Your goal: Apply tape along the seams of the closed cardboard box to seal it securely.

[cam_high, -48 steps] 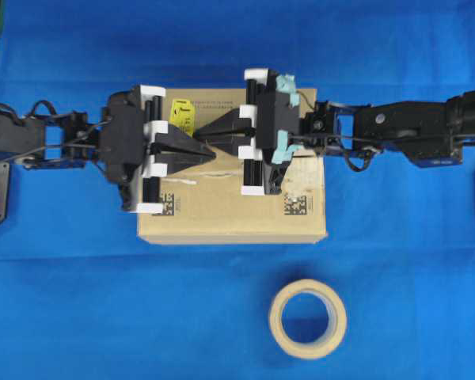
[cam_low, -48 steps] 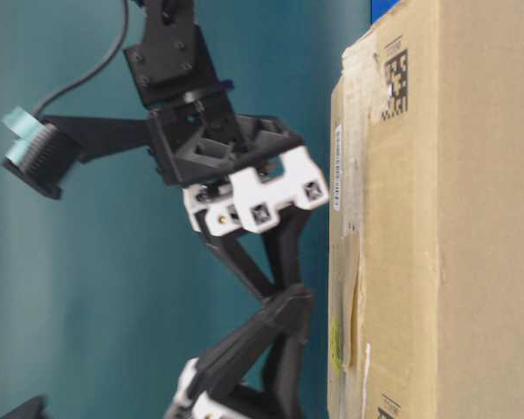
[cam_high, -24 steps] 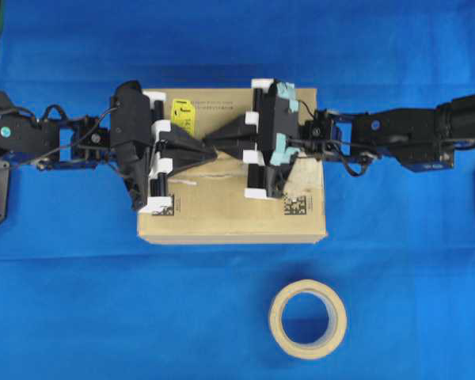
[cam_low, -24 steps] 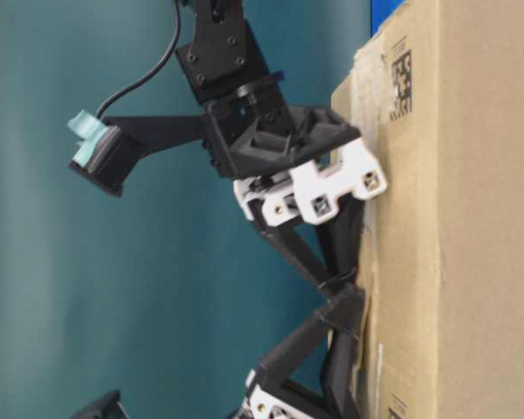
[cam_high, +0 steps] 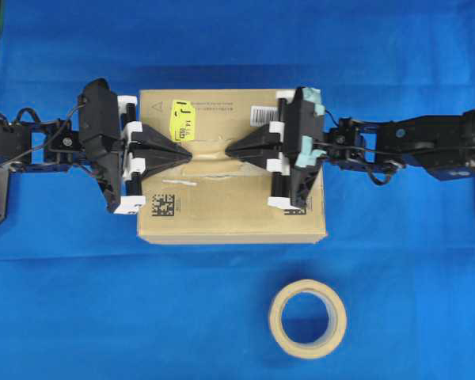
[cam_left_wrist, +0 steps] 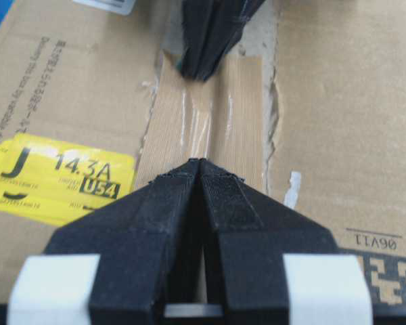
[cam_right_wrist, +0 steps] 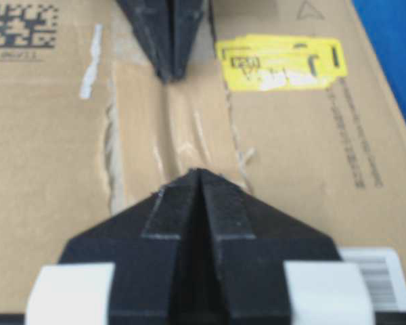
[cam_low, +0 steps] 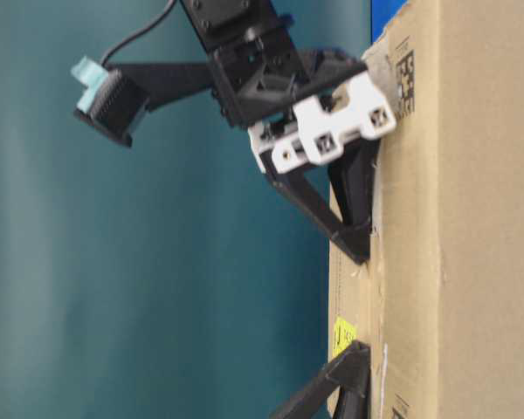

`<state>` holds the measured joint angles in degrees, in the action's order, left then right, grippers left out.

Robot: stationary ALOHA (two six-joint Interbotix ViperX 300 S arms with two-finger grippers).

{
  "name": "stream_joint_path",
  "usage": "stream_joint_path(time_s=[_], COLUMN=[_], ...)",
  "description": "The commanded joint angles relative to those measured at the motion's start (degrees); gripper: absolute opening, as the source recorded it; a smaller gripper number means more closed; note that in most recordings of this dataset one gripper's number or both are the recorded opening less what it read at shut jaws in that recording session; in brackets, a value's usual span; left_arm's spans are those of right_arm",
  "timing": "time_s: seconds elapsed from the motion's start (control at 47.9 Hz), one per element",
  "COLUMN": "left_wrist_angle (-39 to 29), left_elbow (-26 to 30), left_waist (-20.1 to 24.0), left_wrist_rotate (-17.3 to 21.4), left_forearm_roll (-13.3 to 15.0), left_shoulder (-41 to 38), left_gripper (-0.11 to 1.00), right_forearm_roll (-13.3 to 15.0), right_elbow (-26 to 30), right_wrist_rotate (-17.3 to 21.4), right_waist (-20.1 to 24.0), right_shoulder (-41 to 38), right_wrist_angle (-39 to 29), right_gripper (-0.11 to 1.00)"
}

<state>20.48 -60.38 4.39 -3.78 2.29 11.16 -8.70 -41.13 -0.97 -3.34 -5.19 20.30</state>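
Both pincers are closed on nothing, tips pressed on the tape (cam_left_wrist: 206, 122) over the seam (cam_high: 214, 176) mid-top of the box (cam_high: 229, 222). The left pincer (cam_high: 188, 156) and right pincer (cam_high: 227, 150) face each other, near. To do this well, I'd press firmly and rub outward along the strip, flattening its wrinkles. The tape is tan, ribbed, creased, with glossy streaks, flanked by ragged residue.
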Motion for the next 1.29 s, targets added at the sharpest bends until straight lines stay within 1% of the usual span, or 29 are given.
stream_joint_path(time_s=[0.0,0.125,0.23,0.438,0.584,0.689,0.772,0.918,1.022,1.106,1.273], left_wrist_angle=[-1.41,-1.49,-1.14,-1.76,-1.85,-1.67,-1.85,-1.49,-1.14,-1.05,-0.88], left_elbow=[-1.49,-1.67,-0.97,3.69,7.91,10.20,11.43,12.92,13.01,12.83,11.69], left_waist=[0.44,0.44,0.44,0.35,0.18,-0.35,-0.88,-2.55,-3.43,-3.69,-3.60], left_wrist_rotate=[-0.09,-0.09,-0.09,1.49,4.39,7.12,8.35,8.70,8.61,8.17,8.09], left_forearm_roll=[0.09,0.09,0.09,-0.09,-0.18,-0.18,-0.18,-0.18,-0.18,-0.09,0.09], left_shoulder=[0.09,0.44,0.53,2.64,4.48,3.16,1.58,-0.70,-2.37,-3.78,-5.36], left_gripper=[0.00,0.00,0.00,0.00,0.00,0.00,0.00,0.00,0.00,0.00,0.00], right_forearm_roll=[-0.97,-1.85,-1.85,-1.41,-0.97,-0.88,-0.97,-0.88,-0.97,-0.97,-1.41], right_elbow=[-1.93,-3.25,-3.16,-1.67,0.88,2.99,4.92,8.79,10.63,11.34,10.63], right_wrist_rotate=[0.00,0.00,-0.18,-1.58,-3.16,-3.78,-3.87,-3.87,-3.87,-3.87,-3.60], right_waist=[0.53,0.70,0.70,0.62,0.35,0.00,0.00,0.00,0.18,0.62,2.11], right_shoulder=[1.23,2.29,3.25,7.29,8.61,7.12,5.36,1.32,-1.14,-2.37,-2.90], right_wrist_angle=[-0.62,-0.44,-0.18,0.18,1.05,2.11,2.20,1.85,0.88,0.00,-0.44], right_gripper=[-0.01,-0.01,-0.01,-0.01,-0.01,-0.01,-0.01,-0.01,-0.01,-0.01,-0.01])
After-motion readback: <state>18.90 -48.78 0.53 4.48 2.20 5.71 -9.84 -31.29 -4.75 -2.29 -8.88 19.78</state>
